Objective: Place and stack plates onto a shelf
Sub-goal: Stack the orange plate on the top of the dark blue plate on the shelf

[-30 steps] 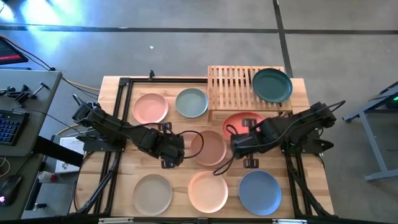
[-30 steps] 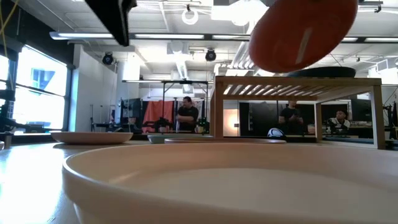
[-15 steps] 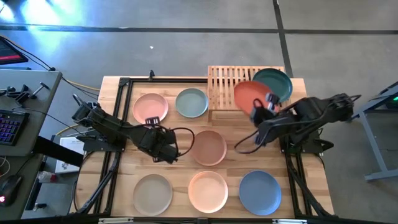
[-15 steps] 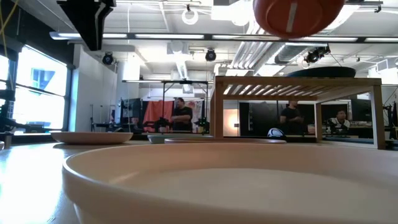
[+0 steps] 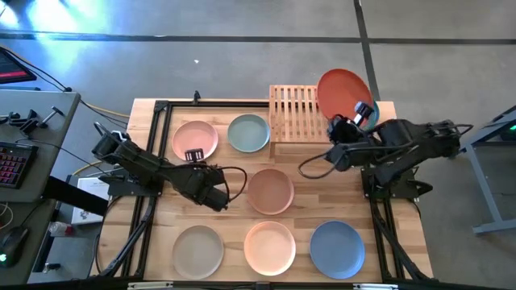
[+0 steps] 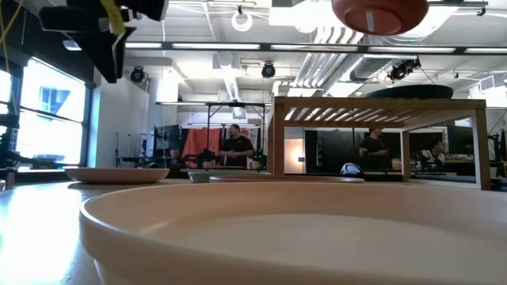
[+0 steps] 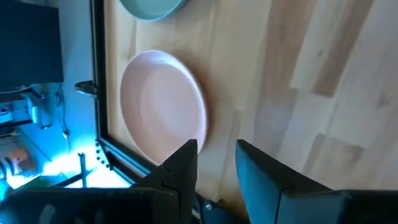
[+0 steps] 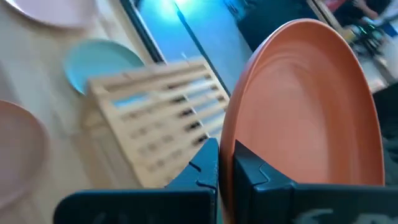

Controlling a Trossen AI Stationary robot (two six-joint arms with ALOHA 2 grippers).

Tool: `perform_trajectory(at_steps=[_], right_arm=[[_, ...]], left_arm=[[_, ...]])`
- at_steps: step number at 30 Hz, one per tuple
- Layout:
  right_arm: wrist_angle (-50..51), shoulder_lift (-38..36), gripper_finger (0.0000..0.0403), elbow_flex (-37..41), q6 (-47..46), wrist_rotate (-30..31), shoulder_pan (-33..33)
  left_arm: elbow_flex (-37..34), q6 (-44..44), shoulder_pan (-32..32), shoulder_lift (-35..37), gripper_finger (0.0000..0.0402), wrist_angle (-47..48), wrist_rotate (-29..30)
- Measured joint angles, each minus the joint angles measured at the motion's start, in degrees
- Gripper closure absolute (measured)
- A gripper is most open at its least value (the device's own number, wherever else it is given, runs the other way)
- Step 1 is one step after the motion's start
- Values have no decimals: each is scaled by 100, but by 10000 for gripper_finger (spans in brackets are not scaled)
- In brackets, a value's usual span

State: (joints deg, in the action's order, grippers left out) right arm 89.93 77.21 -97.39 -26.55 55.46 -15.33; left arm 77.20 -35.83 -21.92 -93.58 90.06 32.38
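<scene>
Right claw (image 5: 358, 113) clamped on rust-red plate (image 5: 342, 93) rim, plate tilted above shelf (image 5: 297, 113), left claw (image 5: 193, 155) empty, slightly open

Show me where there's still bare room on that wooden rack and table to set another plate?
The shelf's left half is bare slats; its right half is covered by the rust red plate held above it by the right gripper, with a dark teal plate beneath. On the tabletop, bare wood lies right of the tan plate. The front row is crowded.

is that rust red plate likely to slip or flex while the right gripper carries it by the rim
Probably stiff: the rust red plate keeps its round shape, held only at its rim by the right gripper. Its matte surface likely resists slipping, though it could pivot in so small a pinch.
</scene>
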Motion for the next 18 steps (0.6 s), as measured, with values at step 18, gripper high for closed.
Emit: perform_trajectory(at_steps=[18], right_arm=[[-3, -420, 403, 1507, -896, -1054, 1867]], left_arm=[[-980, 410, 1370, 1928, 303, -152, 473]])
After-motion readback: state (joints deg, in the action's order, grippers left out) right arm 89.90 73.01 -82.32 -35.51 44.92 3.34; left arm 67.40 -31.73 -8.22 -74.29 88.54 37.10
